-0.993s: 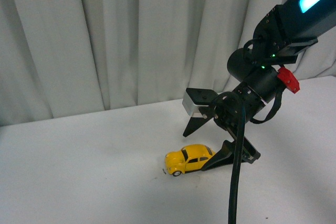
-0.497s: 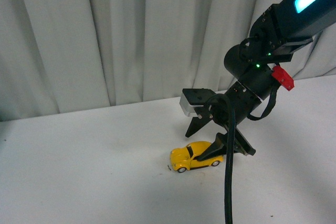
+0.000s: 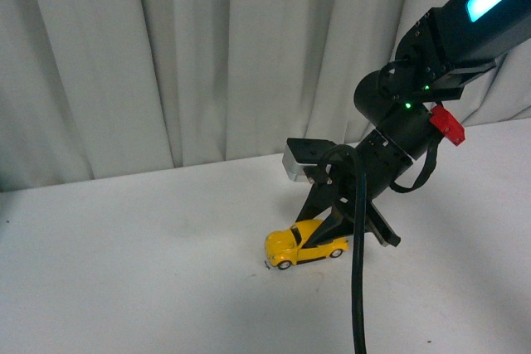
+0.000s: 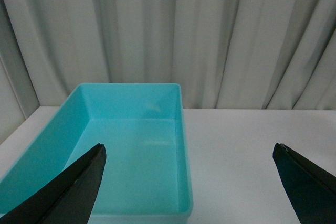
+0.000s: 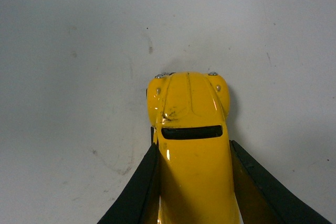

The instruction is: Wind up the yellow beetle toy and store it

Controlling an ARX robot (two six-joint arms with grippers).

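The yellow beetle toy [image 3: 299, 244] stands on its wheels on the white table, nose to the left. My right gripper [image 3: 333, 231] comes down on it from the right and is shut on its rear half. In the right wrist view the toy [image 5: 191, 129] sits between the two black fingers [image 5: 137, 187], which press on both of its sides, with its bonnet sticking out ahead. My left gripper [image 4: 189, 150] is open and empty, out of the front view, hovering over the near end of a turquoise bin [image 4: 181, 129].
The turquoise bin is empty and stands on the white table against a grey curtain. A black cable [image 3: 358, 288] hangs from my right arm in front of the toy. White table [image 3: 124, 271] spreads to the left of the toy.
My right gripper has swung over the toy and its fingers have closed on the rear of the car. The toy has shifted slightly.
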